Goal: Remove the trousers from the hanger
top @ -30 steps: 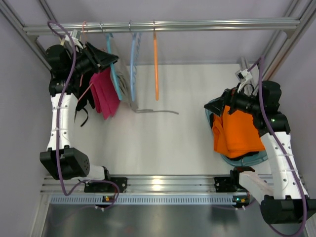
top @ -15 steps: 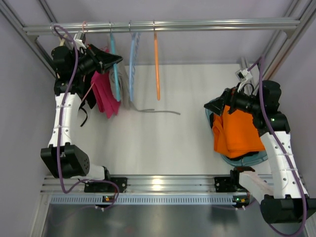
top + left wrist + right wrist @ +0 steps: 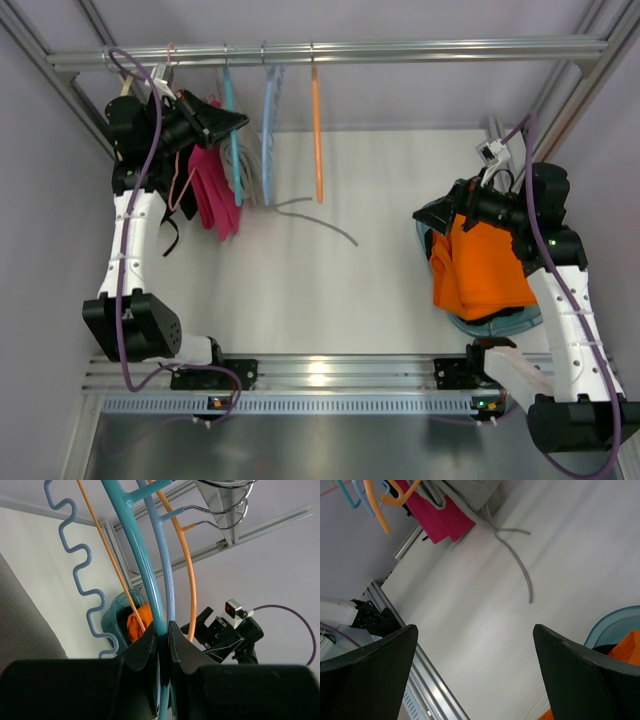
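So, left tool [image 3: 162,630]: pinching closed on the hanger [image 3: 134,545], gripping its thin teal arm between the jaws, some way below the hook.
right tool [image 3: 475,645]: standing wide apart, holding nothing, hovering over the bench [image 3: 470,610] with the orange garment [image 3: 480,265] and its basin [image 3: 500,322] just behind it.
trousers [image 3: 250,180]: hanging just below the left tool, seemingly draping off the gripped hanger, squeezed between the pink garment [image 3: 212,190] and the sky-blue hanger [image 3: 270,130].
drawstring [image 3: 325,222]: trailing away from the left tool toward the right tool, lying loose on the bench.
step, judging from this: steadying the hanger so the fabric can be drawn off; trousers not yet off.
risk, slipping: clamping a smooth, narrow plastic arm, so possibly letting it twist or slide once the cloth is being tugged.
risk, neighbours: crowding the sky-blue hanger, running right alongside the teal one at the jaws; possibly dragging it, or the orange hanger [image 3: 316,130], along the rail [image 3: 400,48].
risk, wrong pull: tugging the cord alone probably just drawing it through the waistband; reaching for grey cloth also possibly catching the pink garment hanging right next to it.
risk, unhooking: raising the left tool during a tug possibly lifting the hook off the rail and dropping hanger and trousers together.
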Controlling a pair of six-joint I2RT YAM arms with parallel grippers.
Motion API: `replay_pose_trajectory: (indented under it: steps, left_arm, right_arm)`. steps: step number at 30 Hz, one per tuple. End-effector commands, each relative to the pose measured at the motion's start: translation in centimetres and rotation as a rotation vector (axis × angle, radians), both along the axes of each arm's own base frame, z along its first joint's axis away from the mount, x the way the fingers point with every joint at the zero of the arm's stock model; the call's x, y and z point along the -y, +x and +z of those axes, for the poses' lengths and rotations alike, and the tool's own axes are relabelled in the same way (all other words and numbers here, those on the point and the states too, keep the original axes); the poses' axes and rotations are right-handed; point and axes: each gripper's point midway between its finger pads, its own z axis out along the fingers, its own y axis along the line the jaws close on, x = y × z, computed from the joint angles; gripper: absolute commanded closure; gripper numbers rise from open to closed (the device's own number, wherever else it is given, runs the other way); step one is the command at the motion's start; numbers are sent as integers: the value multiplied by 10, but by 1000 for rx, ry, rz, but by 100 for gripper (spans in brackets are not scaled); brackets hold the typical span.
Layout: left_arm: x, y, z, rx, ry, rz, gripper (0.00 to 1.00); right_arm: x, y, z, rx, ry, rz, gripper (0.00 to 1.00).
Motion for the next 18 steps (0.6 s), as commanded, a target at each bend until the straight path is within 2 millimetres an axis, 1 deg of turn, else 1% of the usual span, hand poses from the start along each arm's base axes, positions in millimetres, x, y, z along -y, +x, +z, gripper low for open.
replay_pose_trajectory:
  steps: [1, 3, 5, 6, 11, 15, 18]
  left_arm:
    - [0, -30, 80, 528, 133, 50, 100]
    - [1, -27, 72, 550, 152, 34, 100]
    - [2, -29, 74, 640, 165, 24, 100]
    - [1, -26, 69, 649, 165, 33, 100]
    - [1, -20, 70, 758, 191, 42, 100]
    - [5, -18, 64, 822, 239, 34, 100]
    - [9, -18, 58, 839, 259, 18, 100]
  right_arm:
    - [1, 5, 9, 49, 6, 9, 1]
    - [1, 5, 9, 49, 7, 10, 0]
    - [0, 5, 9, 49, 7, 15, 0]
    - [0, 6, 9, 51, 6, 13, 1]
    - [0, 5, 8, 52, -2, 15, 1]
    - [0, 5, 8, 53, -2, 15, 1]
    - [0, 4, 7, 52, -2, 15, 1]
